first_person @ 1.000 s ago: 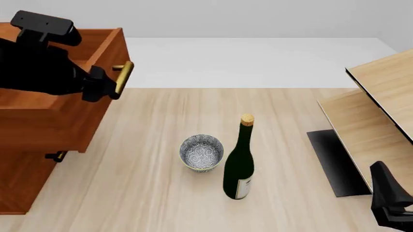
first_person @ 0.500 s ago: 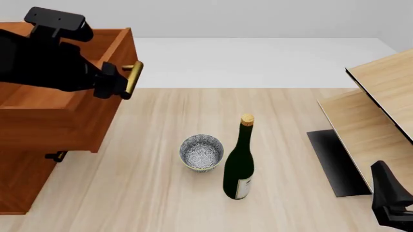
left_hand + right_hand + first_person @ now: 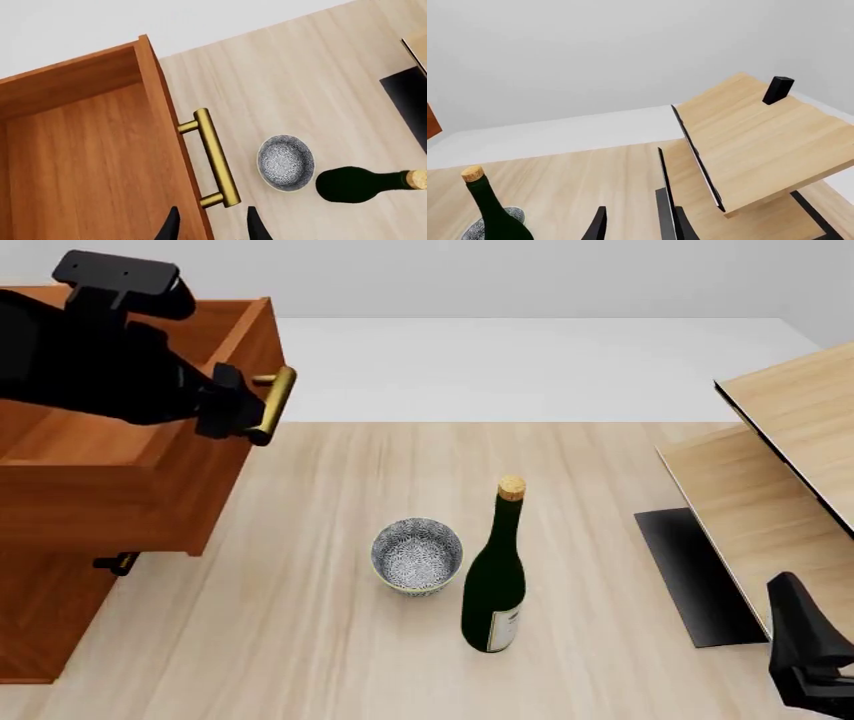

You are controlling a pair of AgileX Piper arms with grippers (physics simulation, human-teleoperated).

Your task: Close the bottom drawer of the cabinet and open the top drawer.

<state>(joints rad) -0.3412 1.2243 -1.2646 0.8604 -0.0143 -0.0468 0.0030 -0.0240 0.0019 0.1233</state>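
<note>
Now top drawer (image 3: 134, 455) no further out, left gripper (image 3: 247, 412) open astride its handle (image 3: 215, 157), lifted slightly, right gripper (image 3: 636, 225) open.

- A light wood-grain table (image 3: 334, 640) is shown as the supporting surface.
- The cabinet (image 3: 54, 610) is stood at its left edge.
- A patterned bowl (image 3: 416, 555) is placed near the centre.
- A dark green corked bottle (image 3: 495, 580) is stood upright just beside the bowl.
- Pale wood boards (image 3: 774, 470) on a black base (image 3: 694, 575) are located at the right.

left gripper (image 3: 254, 405) jaws parted, right gripper (image 3: 637, 225) jaws parted

A pale wood table (image 3: 334, 640) under even light, plain grey wall (image 3: 594, 55) behind, seemingly windowless
</note>
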